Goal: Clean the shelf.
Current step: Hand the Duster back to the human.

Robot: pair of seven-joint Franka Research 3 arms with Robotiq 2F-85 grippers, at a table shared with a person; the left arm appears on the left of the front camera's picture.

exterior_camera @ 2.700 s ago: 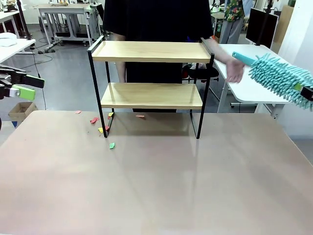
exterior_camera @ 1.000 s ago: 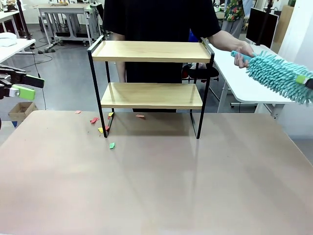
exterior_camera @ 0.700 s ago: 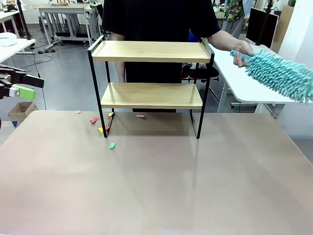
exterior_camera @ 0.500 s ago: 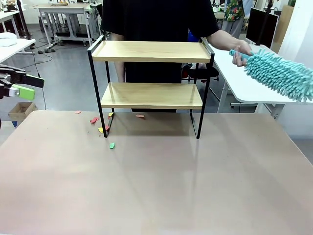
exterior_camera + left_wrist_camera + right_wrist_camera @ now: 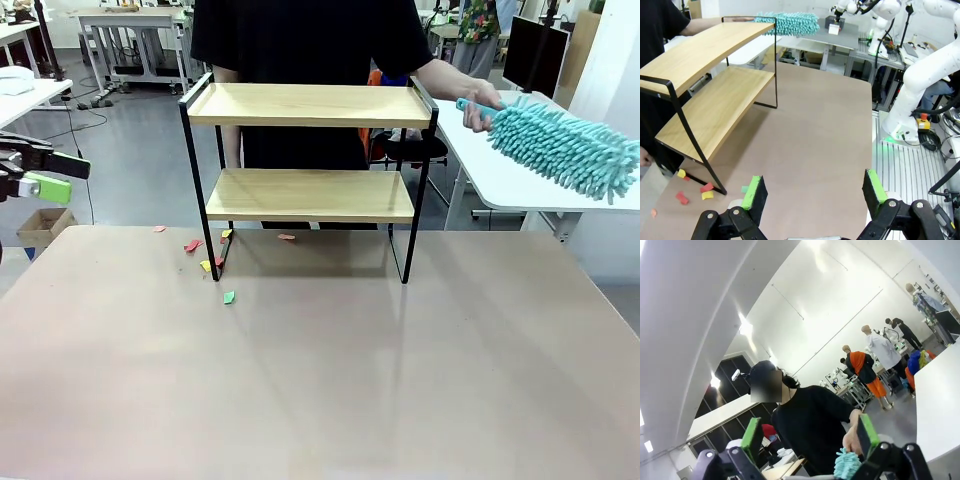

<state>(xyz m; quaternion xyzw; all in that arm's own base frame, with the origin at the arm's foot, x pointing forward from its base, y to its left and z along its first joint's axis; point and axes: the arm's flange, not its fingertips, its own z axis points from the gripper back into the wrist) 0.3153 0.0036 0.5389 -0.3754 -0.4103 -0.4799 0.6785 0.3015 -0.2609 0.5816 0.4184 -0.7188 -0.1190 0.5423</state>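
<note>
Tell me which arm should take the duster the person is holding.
Neither. The person's hand holds the teal duster at the table's right side, and the open right claw has just let go of it. The open left claw waits at the far left edge.

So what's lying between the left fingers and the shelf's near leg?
In the left wrist view, small coloured paper scraps lie by the black-framed wooden shelf; otherwise bare tabletop.

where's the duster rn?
In the front view the teal duster is at the far right, in the air over the white side table, right of the shelf top; the person's hand holds its handle.
</note>
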